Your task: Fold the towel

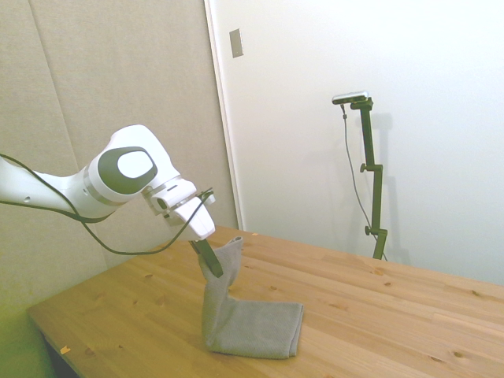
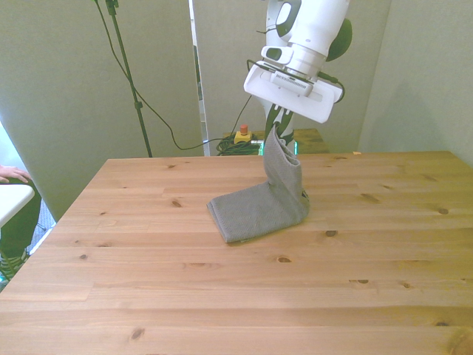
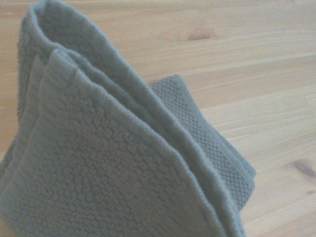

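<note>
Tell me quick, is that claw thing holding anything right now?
Gripper: closed on one end of the grey towel, lifting that end up while the rest lies on the wooden table.

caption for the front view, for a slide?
Gripper lifts one end of the grey towel while the other end rests on the wooden table.

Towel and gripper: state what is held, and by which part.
The gripper is shut on the grey towel, pinching one end and lifting it upright; the other end lies flat on the table.
</note>
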### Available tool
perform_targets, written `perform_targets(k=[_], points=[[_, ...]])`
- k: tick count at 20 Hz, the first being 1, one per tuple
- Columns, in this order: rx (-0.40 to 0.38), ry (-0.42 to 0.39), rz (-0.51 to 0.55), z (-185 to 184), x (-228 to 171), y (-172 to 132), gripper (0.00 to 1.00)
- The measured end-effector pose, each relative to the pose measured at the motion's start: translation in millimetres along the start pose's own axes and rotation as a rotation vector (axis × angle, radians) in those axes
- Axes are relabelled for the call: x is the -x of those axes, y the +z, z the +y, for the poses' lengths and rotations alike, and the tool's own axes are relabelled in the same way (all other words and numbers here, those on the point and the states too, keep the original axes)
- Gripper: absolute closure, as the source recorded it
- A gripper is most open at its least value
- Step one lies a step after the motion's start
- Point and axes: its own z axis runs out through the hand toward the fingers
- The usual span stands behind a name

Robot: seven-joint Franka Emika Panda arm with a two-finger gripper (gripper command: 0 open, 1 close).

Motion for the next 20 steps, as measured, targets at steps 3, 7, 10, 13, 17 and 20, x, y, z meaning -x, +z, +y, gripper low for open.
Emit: perform_targets(k=[3, 7, 10, 13, 17, 20], points=[[-0.014, 0.016, -0.031, 1.4, -12.3, 11.8, 1.00], [0.006, 0.061, -0.064, 6.7, -38.5, 37.1, 1.00], [0.033, 0.092, -0.096, 11.8, -61.3, 64.1, 0.00], [0.050, 0.109, -0.125, 8.9, -73.4, 90.2, 0.00], [0.074, 0.103, -0.139, -1.9, -74.6, 112.6, 0.00], [0.072, 0.102, -0.136, -5.6, -76.5, 113.4, 0.00]])
